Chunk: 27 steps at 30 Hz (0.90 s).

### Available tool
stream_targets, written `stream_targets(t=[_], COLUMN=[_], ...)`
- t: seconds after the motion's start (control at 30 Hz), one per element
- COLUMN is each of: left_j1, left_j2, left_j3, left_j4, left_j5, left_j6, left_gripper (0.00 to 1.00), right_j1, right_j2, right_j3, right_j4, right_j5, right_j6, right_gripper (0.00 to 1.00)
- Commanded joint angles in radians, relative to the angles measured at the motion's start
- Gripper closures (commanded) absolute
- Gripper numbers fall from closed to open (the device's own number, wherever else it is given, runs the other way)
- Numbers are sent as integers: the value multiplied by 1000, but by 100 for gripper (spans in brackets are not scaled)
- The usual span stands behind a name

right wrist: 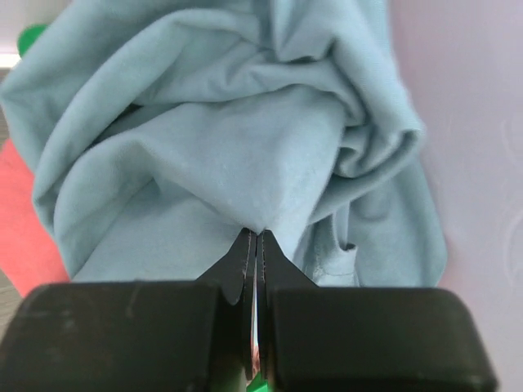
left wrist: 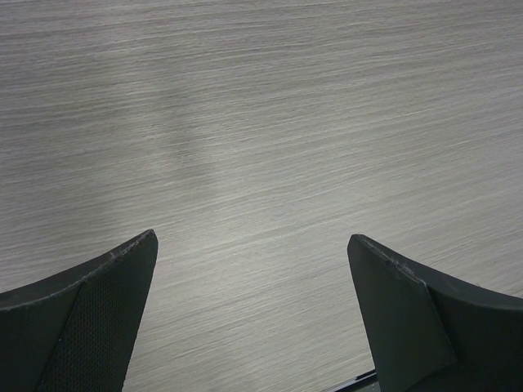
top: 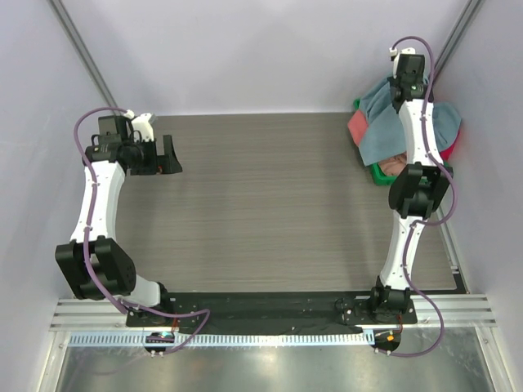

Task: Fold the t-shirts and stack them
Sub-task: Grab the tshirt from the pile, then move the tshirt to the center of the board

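A crumpled dusty blue-grey t-shirt (top: pixel 384 131) lies on top of a pile in the green bin (top: pixel 377 173) at the far right of the table. A red or salmon t-shirt (top: pixel 357 126) pokes out under it. In the right wrist view the blue-grey t-shirt (right wrist: pixel 221 155) fills the frame, with the red t-shirt (right wrist: pixel 20 220) at the left edge. My right gripper (right wrist: pixel 257 233) is shut on a pinched fold of the blue-grey t-shirt, over the bin (top: pixel 406 69). My left gripper (left wrist: pixel 252 245) is open and empty above bare table, at the far left (top: pixel 167 155).
The wood-grain table (top: pixel 270 196) stretches between the arms. A purple-grey wall stands close behind and to the right of the bin. The black base rail (top: pixel 270 306) runs along the near edge.
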Motion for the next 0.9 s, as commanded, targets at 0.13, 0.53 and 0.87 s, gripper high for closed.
stream_targets(t=[0.13, 0.53, 0.87], left_j1=[5, 5, 7], left_j2=[-57, -14, -28], left_j3=[-17, -17, -3], left_j4=[37, 89, 48], left_j5=[12, 96, 82], left_j6=[-21, -121, -76], left_gripper=[0, 0, 0], right_j1=[-1, 364, 559], right_j2=[-323, -638, -601], right_j3=[-56, -220, -214], right_j4=[168, 299, 426], right_j5=[-123, -258, -184], right_j6=[-30, -500, -539], right_gripper=[99, 99, 99])
